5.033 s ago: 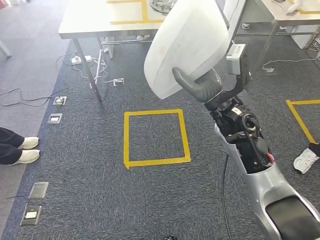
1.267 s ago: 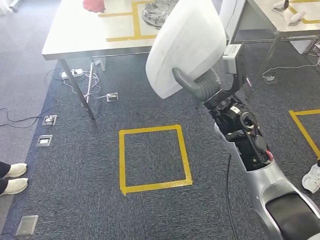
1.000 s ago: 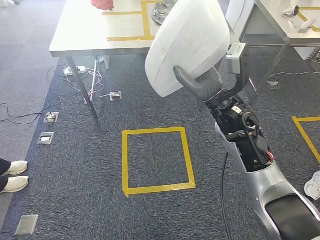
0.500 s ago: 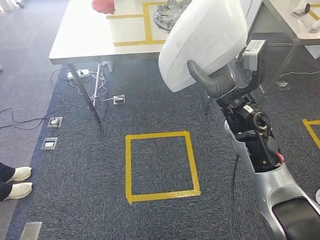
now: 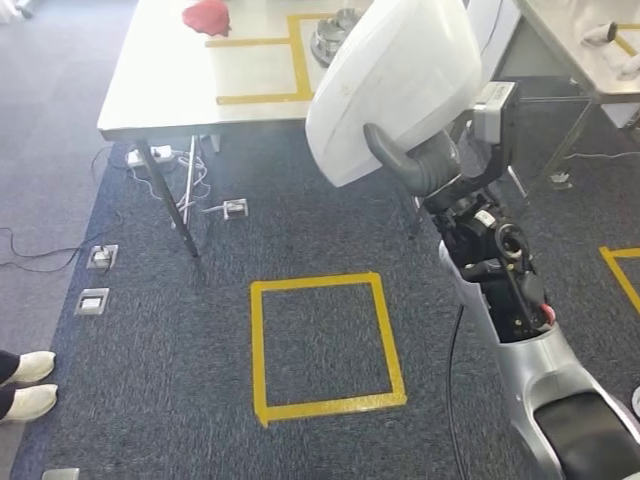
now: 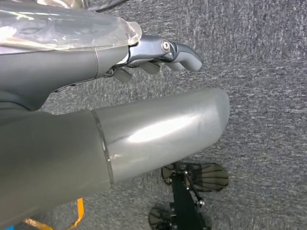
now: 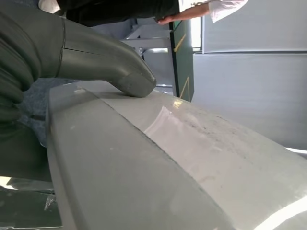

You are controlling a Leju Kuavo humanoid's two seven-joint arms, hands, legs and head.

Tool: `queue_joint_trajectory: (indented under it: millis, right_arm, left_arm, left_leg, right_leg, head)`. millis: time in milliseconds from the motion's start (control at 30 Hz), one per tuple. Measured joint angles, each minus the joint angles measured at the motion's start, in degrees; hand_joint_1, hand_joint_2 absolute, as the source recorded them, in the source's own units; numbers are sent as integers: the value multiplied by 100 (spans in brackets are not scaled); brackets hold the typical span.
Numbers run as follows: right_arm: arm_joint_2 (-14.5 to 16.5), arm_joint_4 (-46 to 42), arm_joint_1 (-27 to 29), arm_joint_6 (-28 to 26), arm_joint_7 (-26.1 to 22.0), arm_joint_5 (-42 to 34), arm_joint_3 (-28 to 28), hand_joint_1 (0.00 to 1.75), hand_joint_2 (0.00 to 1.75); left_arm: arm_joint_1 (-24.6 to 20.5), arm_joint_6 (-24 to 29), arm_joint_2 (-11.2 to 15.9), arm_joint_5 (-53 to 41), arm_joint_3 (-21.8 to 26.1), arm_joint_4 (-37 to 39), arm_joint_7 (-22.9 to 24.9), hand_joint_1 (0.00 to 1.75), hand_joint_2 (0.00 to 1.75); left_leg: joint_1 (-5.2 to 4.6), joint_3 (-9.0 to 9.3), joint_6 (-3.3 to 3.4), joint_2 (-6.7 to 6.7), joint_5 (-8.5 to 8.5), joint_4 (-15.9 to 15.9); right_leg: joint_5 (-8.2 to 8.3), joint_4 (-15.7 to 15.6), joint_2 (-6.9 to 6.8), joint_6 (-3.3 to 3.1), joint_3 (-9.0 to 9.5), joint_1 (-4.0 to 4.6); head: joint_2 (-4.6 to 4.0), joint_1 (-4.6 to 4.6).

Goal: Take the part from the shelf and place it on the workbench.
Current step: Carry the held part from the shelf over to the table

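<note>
My right hand [image 5: 415, 165] grips a large white rounded shell part [image 5: 392, 85], held up in front of me in the head view; its dark thumb lies across the part's lower edge. The right wrist view has the same white part [image 7: 145, 163] close up, with the grey thumb [image 7: 108, 60] pressed on its surface. Beyond the part stands the white workbench [image 5: 166, 80], marked with yellow tape. My left hand [image 6: 159, 81] hangs over the grey carpet, fingers apart and holding nothing.
A red cloth [image 5: 207, 16] and a round metal part [image 5: 333, 32] lie on the workbench. A yellow tape square [image 5: 326, 345] marks the carpet. Floor sockets [image 5: 101, 256] and cables lie at the left. A person's white shoes [image 5: 26, 383] stand at the left edge. A second table [image 5: 581, 50] is at the right.
The camera has moved: the workbench has come nearer and more of its top shows. The white part stays in my right hand's grip.
</note>
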Motion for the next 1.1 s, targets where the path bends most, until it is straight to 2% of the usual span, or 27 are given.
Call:
queue_joint_trajectory:
  millis: [67,100,133,167,200,233,267,300,400,433,467,500,567,600,633,667,733,767,800,900,967,1000,1067,1100]
  right_arm:
    - [-17,2,19,-9,2,0,-18,175,175]
    - [-25,3,32,-15,6,0,-31,175,175]
    - [-34,4,41,-20,9,1,-48,175,175]
    - [-46,4,43,-25,12,3,-71,175,175]
    - [-61,4,42,-28,15,5,-98,175,175]
    - [-77,4,40,-30,16,7,-123,175,175]
    - [-91,4,34,-32,21,8,-146,175,175]
    - [-103,3,33,-34,26,8,-167,175,175]
    - [-130,-8,42,-45,32,7,-227,175,175]
    - [-134,-19,41,-49,28,7,-246,175,175]
    - [-134,-31,41,-53,28,7,-262,175,175]
    - [-135,-41,46,-55,28,7,-273,175,175]
    - [-135,-53,92,-58,45,7,-284,175,175]
    - [-135,-59,129,-58,59,7,-285,175,175]
    - [-135,-66,162,-55,71,7,-286,175,175]
    - [-135,-73,184,-52,78,7,-287,175,175]
    - [-135,-79,197,-39,79,7,-290,175,175]
    - [-135,-81,195,-29,78,7,-291,175,175]
    - [-135,-84,194,-19,79,7,-294,175,175]
    - [-136,-93,198,-4,80,8,-308,175,175]
    - [-138,-100,183,6,78,9,-319,175,175]
    - [-139,-103,172,14,77,9,-323,175,175]
    - [-139,-103,161,26,81,11,-323,175,175]
    - [-139,-102,164,28,83,15,-323,175,175]
  left_arm:
    - [1,0,-1,0,0,0,1,0,0]
    - [4,0,-2,0,-1,0,2,0,0]
    - [5,0,-4,-2,0,0,3,0,0]
    - [4,0,-8,-7,0,0,4,0,0]
    - [3,0,-13,-13,-1,0,5,0,0]
    - [0,-1,-23,-22,0,0,7,0,0]
    - [-7,-3,-31,-30,-1,0,9,0,0]
    - [-13,-5,-38,-35,-1,0,14,0,0]
    - [-31,-11,-45,-49,-1,0,24,0,0]
    - [-44,-14,-50,-55,-1,0,24,0,0]
    - [-62,-17,-51,-61,-1,0,24,0,0]
    - [-74,-19,-49,-65,-1,0,23,0,0]
    - [-75,-25,-38,-67,-1,0,24,0,0]
    - [-65,-31,-34,-67,-1,0,25,0,0]
    - [-56,-39,-32,-66,-1,0,25,0,0]
    - [-52,-46,-30,-65,-1,0,26,0,0]
    - [-52,-52,-18,-60,-1,0,26,0,0]
    - [-58,-52,-10,-55,-1,0,26,0,0]
    - [-60,-52,-5,-49,-1,0,26,0,0]
    - [-48,-52,1,-33,-1,0,25,0,0]
    - [-46,-52,3,-17,-1,0,23,0,0]
    - [-46,-52,4,-9,-1,0,21,0,0]
    - [-43,-55,6,1,-1,0,19,0,0]
    - [-37,-58,5,2,-1,0,17,0,0]
  left_leg:
    - [-18,60,30,-8,-65,0]
    - [-29,99,35,-13,-102,1]
    - [-41,151,36,-21,-141,1]
    - [-51,215,32,-28,-183,1]
    - [-56,276,25,-33,-229,-3]
    - [-61,328,12,-37,-267,-6]
    - [-59,350,-8,-39,-296,-9]
    - [-53,354,-36,-39,-314,-19]
    - [-49,389,-144,-24,-327,19]
    - [-49,374,-168,-18,-366,116]
    - [-41,282,-189,-14,-459,315]
    - [-35,110,-205,-12,-590,629]
    - [-30,-368,-252,-14,-862,1389]
    - [-30,-555,-269,-13,-897,1614]
    - [-28,-643,-275,-12,-810,1624]
    - [-26,-618,-265,-11,-607,1405]
    - [-30,-345,-226,-4,-88,582]
    - [-41,-223,-198,1,30,247]
    - [-56,-148,-167,2,94,49]
    - [-67,-74,-61,-12,68,-39]
    - [-48,17,0,-19,36,-64]
    - [-40,59,24,-20,16,-73]
    - [-42,122,50,-22,-45,-74]
    - [-42,162,49,-24,-82,-73]
  right_leg:
    - [-286,751,1,19,-476,1]
    - [-326,917,1,20,-632,1]
    - [-232,857,1,7,-680,5]
    - [-9,598,1,-22,-630,12]
    - [307,194,1,-66,-514,29]
    - [556,-184,1,-110,-407,54]
    - [700,-514,-2,-149,-321,82]
    - [776,-705,-8,-180,-263,111]
    - [769,-864,-19,-248,-116,123]
    - [761,-901,-20,-275,-57,107]
    - [755,-930,-19,-299,-1,91]
    - [740,-944,-24,-318,41,87]
    - [689,-945,-22,-343,89,90]
    - [658,-944,-18,-345,118,92]
    - [623,-943,-13,-341,156,91]
    - [584,-941,-7,-332,202,90]
    - [496,-932,0,-300,303,93]
    - [455,-925,4,-273,329,100]
    - [420,-921,6,-241,338,107]
    - [350,-876,8,-138,354,114]
    - [220,-608,4,-82,256,99]
    - [95,-296,1,-61,96,90]
    - [-214,557,0,-30,-378,76]
    - [-294,862,-1,-15,-586,67]
  head:
    - [1,63]
    - [1,90]
    - [1,116]
    - [1,145]
    - [1,171]
    - [1,175]
    - [1,180]
    - [1,188]
    - [1,204]
    - [1,186]
    - [1,159]
    - [1,132]
    - [1,67]
    - [1,40]
    - [1,13]
    - [1,-13]
    - [1,-58]
    - [1,-81]
    - [1,-97]
    - [1,-94]
    - [1,-55]
    - [1,-28]
    - [1,33]
    - [1,57]
